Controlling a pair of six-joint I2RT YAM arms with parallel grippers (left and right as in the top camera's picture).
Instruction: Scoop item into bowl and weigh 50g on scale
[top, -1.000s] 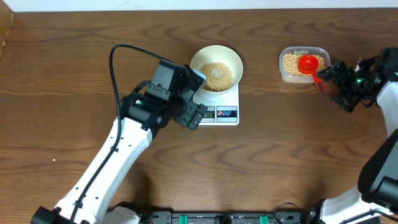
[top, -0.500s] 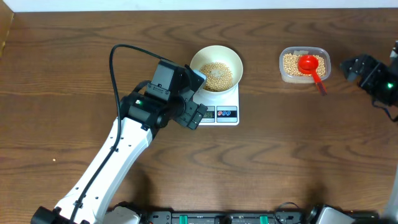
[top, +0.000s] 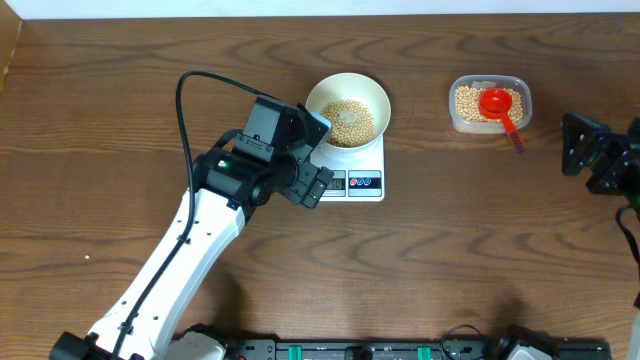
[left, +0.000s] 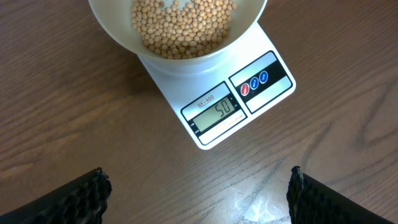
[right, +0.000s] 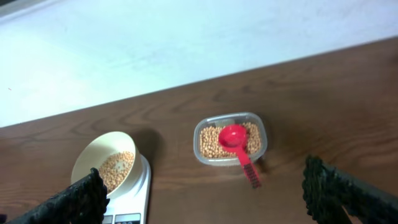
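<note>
Left gripper (left: 199, 202), right gripper (right: 208, 199): jaws wide, empty.
White rectangular digital scale (left: 214, 112): shows 50.
Round cream-white bowl (left: 180, 53): holds tan round beans (left: 180, 25).
Remaining: clear tub of beans with a red scoop in it.

beans (left: 183, 25): tan, heaped in bowl | bowl (top: 345, 88): cream, upright on scale | scale (left: 231, 102): white, display reads 50

This looks like a robotics lab bench rather than a kitchen. Two robot arms, the left arm (top: 190, 250) and the right arm (top: 610, 160), work at a wood-grain table (top: 450, 260). A black cable (top: 185, 110) loops off the left one, and a mounting rail (top: 360, 350) with green fittings lines the near edge. A plain pale wall (right: 186, 37) runs behind. Kitchenware on the table: scale (top: 362, 182), bowl (top: 345, 79), tub (top: 452, 110), red scoop (top: 497, 102).
</note>
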